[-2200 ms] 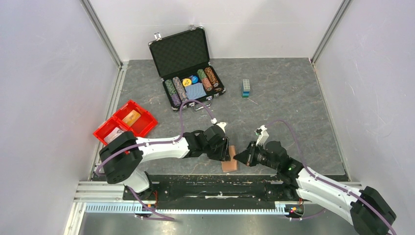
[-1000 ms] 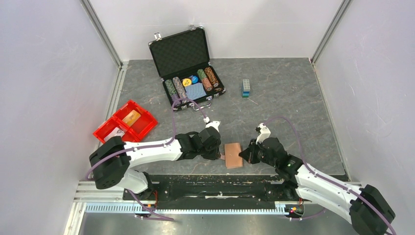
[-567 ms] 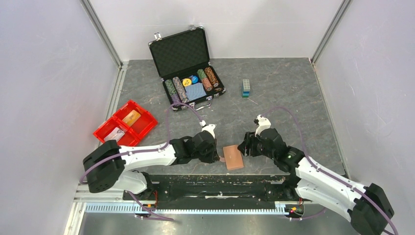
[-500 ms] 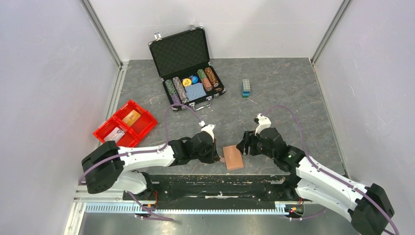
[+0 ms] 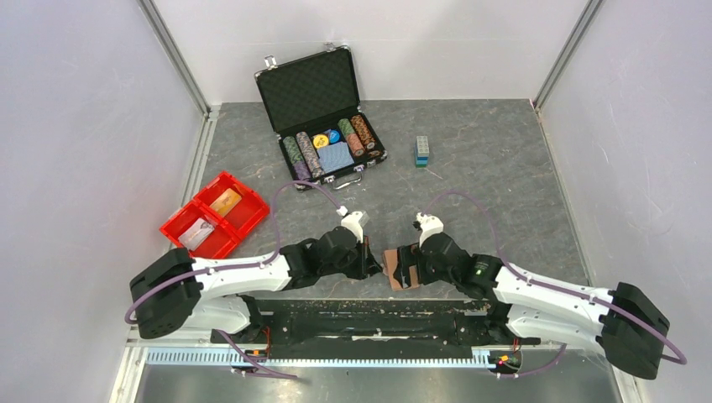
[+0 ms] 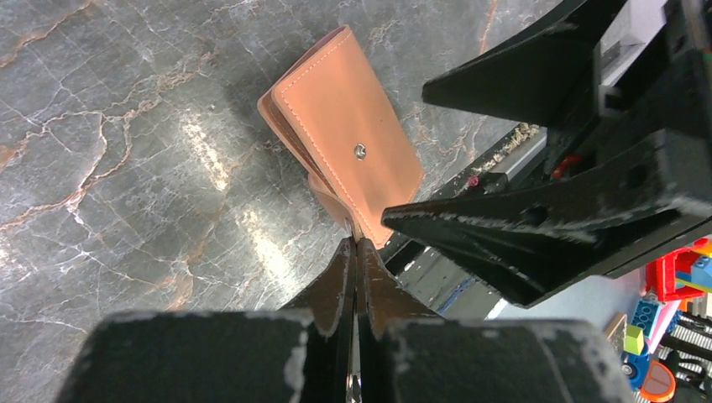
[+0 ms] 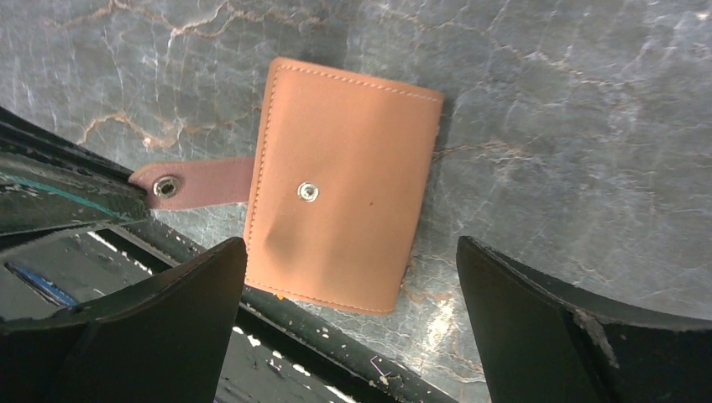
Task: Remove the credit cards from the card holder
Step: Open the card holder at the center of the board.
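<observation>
The card holder (image 7: 344, 193) is a folded tan leather wallet lying flat near the table's front edge (image 5: 392, 257), also seen in the left wrist view (image 6: 353, 143). Its closing tab (image 7: 201, 182) is unsnapped and stretched out to the left. My left gripper (image 6: 354, 243) is shut, its tips pinching the end of that tab (image 5: 378, 262). My right gripper (image 7: 353, 336) hangs open over the holder (image 5: 405, 270), one finger on each side and touching nothing. The credit cards are hidden inside the folded holder.
An open black poker-chip case (image 5: 323, 109) stands at the back. A red bin (image 5: 217, 217) sits at the left and a small blue-green block stack (image 5: 422, 151) at the back right. The black front rail (image 7: 336, 353) runs just beside the holder.
My right gripper has opened wide and now hangs over the card holder. My left gripper has shut and drawn a little to the left, and the tab now lies stretched out.
</observation>
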Action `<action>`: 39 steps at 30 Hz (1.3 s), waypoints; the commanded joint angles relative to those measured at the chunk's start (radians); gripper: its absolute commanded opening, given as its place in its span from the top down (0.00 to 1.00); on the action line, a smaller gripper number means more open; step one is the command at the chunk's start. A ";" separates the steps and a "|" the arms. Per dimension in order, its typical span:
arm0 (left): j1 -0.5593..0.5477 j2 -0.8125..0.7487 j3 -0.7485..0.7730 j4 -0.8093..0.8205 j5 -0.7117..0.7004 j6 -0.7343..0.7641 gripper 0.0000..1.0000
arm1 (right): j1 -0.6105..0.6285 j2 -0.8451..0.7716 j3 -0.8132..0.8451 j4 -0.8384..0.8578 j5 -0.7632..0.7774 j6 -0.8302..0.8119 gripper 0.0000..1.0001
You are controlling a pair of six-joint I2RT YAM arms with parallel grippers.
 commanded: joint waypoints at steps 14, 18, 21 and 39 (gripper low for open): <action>0.001 -0.062 -0.008 0.073 0.007 -0.027 0.98 | 0.106 0.101 0.069 0.060 0.109 0.061 0.04; 0.000 -0.066 0.005 0.005 -0.016 -0.023 0.98 | 0.107 0.081 0.085 0.010 0.167 0.069 0.08; 0.001 -0.062 0.025 -0.095 -0.062 -0.009 0.98 | 0.107 0.044 0.091 -0.014 0.194 0.068 0.10; 0.000 -0.160 -0.054 0.051 0.007 -0.065 0.98 | 0.136 0.089 0.103 0.055 0.092 0.066 0.05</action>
